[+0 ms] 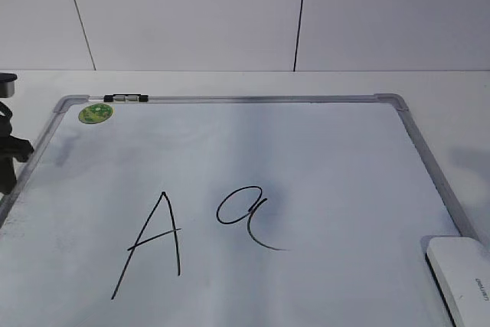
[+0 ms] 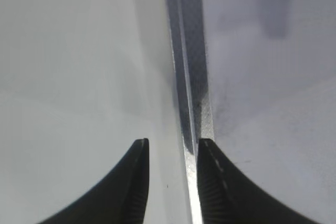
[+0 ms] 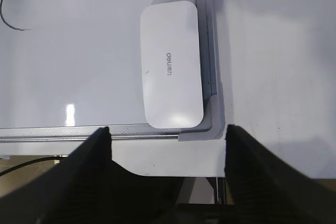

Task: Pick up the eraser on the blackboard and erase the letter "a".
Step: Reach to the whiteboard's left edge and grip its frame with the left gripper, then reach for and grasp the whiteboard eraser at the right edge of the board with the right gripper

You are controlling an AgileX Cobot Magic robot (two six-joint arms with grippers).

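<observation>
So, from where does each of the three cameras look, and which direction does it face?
Exterior: in front, looking down at a slant over the large white metal-framed blackboard; left arm at the edge.
Left wrist: on the left arm, facing down at the board's frame; left hand partly open.
Right wrist: on the right arm, facing down at the white rounded plastic eraser; right hand open.
Exterior and right wrist share the eraser and the letter's tail.

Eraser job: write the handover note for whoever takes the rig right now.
Left gripper: partly open, empty, over the blackboard's left frame edge.
Right gripper: open wide, empty, above the board's near right corner, not touching the eraser.
Eraser lies flat on the blackboard in that corner, against the frame.
Letter "a" is intact, right of the capital "A".
Done: nothing yet.
Left: grasp the eraser, wipe the "a" only.
</observation>
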